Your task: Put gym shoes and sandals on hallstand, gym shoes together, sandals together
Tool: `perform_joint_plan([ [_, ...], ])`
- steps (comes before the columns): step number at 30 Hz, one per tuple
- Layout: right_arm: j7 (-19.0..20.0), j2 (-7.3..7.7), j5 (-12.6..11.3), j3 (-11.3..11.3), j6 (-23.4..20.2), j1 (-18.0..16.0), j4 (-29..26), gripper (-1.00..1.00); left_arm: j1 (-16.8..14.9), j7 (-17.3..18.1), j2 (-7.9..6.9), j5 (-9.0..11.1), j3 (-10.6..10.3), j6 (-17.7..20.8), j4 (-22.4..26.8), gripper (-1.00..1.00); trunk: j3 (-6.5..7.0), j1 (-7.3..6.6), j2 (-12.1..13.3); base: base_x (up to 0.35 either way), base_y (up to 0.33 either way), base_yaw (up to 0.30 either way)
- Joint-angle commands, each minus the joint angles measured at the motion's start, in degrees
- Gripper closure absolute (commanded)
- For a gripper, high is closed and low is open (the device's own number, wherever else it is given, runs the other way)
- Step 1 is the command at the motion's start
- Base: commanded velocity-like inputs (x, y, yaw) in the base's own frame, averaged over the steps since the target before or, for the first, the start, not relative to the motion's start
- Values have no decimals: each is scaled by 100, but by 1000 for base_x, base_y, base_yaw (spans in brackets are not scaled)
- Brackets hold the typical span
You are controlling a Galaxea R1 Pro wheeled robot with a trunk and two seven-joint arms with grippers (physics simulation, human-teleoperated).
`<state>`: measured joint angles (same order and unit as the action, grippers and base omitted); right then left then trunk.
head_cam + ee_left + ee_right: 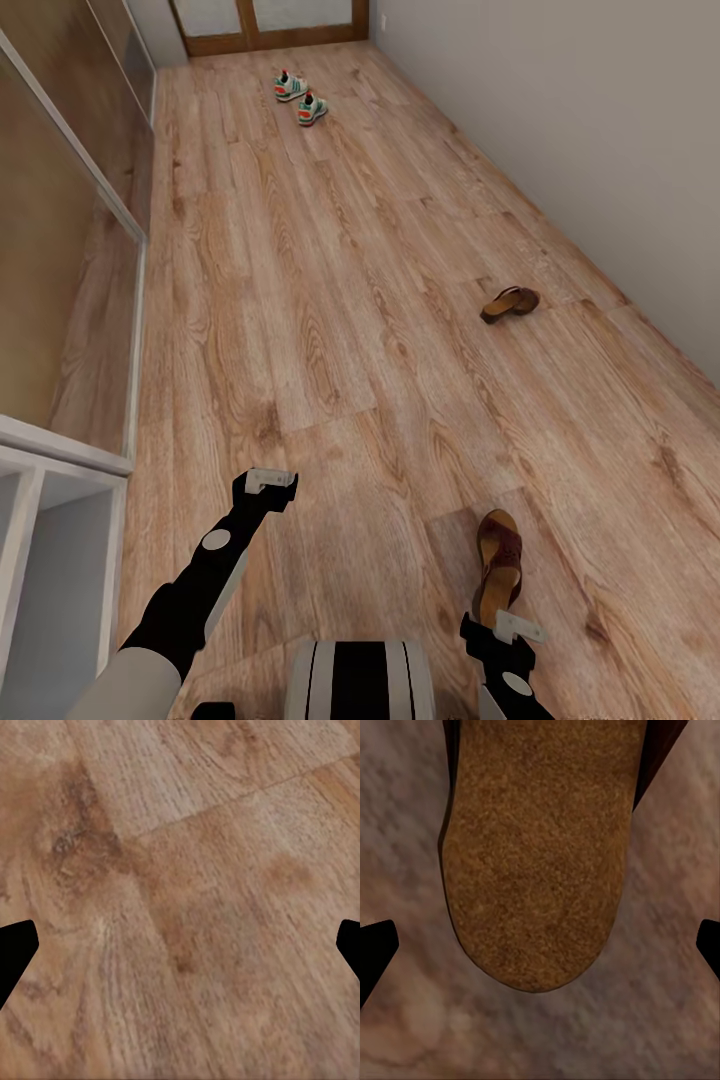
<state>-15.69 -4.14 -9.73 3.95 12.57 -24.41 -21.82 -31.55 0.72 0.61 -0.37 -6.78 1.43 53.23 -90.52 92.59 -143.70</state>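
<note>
Sandals lie apart on the wood floor [330,330]: the near sandal [498,562] under the right gripper [540,945], whose jaws stand wide above its heel; the far sandal [510,302] by the right wall. Gym shoes [300,98] sit together at the corridor's far end. The left gripper [180,945] hangs wide over bare planks.

Both black-and-white arms reach forward and down. The left pincer [268,482] hangs with its black fingertips [16,949] spread wide, holding nothing. The right pincer [510,630] sits lower, its fingers [375,945] likewise wide apart and empty.
</note>
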Motion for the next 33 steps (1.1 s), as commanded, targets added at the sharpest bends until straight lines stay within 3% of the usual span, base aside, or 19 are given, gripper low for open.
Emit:
perform_joint_plan([
  [1,14,-3,-46,18,35,-2,2,-100,-1,7,0,-3,1,15,5,-100,-12,-1,-1,0,0,0],
  [33,14,-8,-46,18,35,-2,-1,-100,-1,7,0,-6,-9,15,11,-100,-58,-1,-1,12,0,0],
])
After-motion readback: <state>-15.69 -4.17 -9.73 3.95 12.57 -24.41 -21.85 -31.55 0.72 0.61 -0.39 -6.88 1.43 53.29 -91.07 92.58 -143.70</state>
